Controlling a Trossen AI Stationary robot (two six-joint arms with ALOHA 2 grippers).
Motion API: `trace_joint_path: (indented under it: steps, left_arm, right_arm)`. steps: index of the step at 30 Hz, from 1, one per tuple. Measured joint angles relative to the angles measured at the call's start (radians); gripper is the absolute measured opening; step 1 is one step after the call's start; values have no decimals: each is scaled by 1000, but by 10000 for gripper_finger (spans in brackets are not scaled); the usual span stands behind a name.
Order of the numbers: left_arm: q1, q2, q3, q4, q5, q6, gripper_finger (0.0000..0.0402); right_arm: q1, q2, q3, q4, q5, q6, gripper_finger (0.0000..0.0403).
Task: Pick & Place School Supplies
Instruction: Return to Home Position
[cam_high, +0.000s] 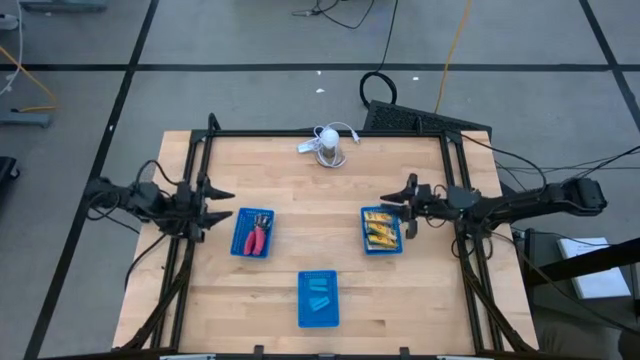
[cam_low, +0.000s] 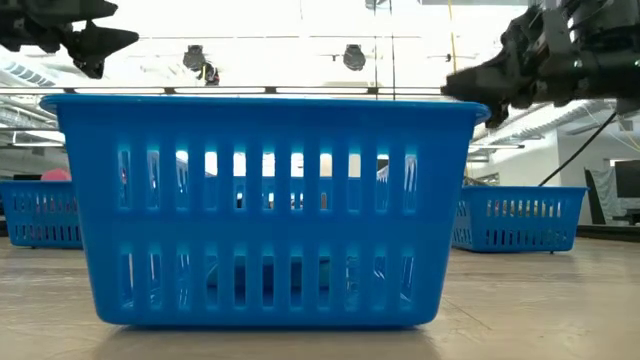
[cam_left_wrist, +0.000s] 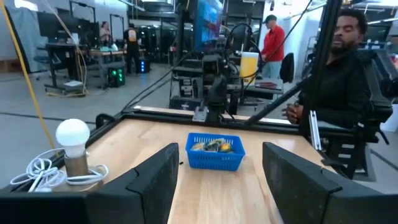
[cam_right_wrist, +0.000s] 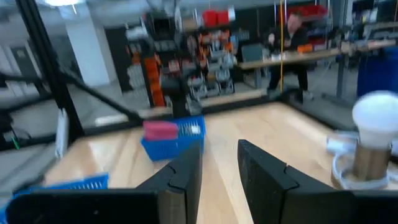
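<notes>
Overhead layout of the light wooden tabletop (cam_high: 300, 180). Three blue slotted plastic bins hold the supplies.

- The left-centre bin (cam_high: 241, 245) contains the red-handled metal plier-like punches (cam_high: 257, 236).
- The right-centre bin (cam_high: 366, 240) contains the yellow-orange little boxes (cam_high: 381, 230).
- The lower-centre bin (cam_high: 304, 312) contains the short light-blue blocks (cam_high: 319, 297).

A white round bulb-shaped object with a coiled cable (cam_high: 329, 144) stands at upper centre.

The left tool (cam_high: 228, 204) hangs just left of the left-centre bin. Its fingers (cam_left_wrist: 152, 177) are spread wide and grip nothing.

The right tool (cam_high: 390, 206) sits over the right edge of the right-centre bin. Its fingers (cam_right_wrist: 186, 171) are parted by a narrower gap and hold nothing.

In the left wrist view, a seated person in black (cam_left_wrist: 345, 81) appears at the right of the frame.
</notes>
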Motion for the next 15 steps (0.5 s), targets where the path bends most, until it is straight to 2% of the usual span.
trace_joint_path:
  steps: [4,11,15]
  left_arm:
    - [1,-24,-22,-14,-1,6,234]
    - [1,-25,-45,-15,-1,4,234]
    - [1,-25,-93,46,-1,-2,234]
  right_arm:
    - [0,-109,0,-51,-2,8,93]
    - [0,-312,0,-361,0,-28,93]
    - [0,-425,0,-452,-1,-57,93]
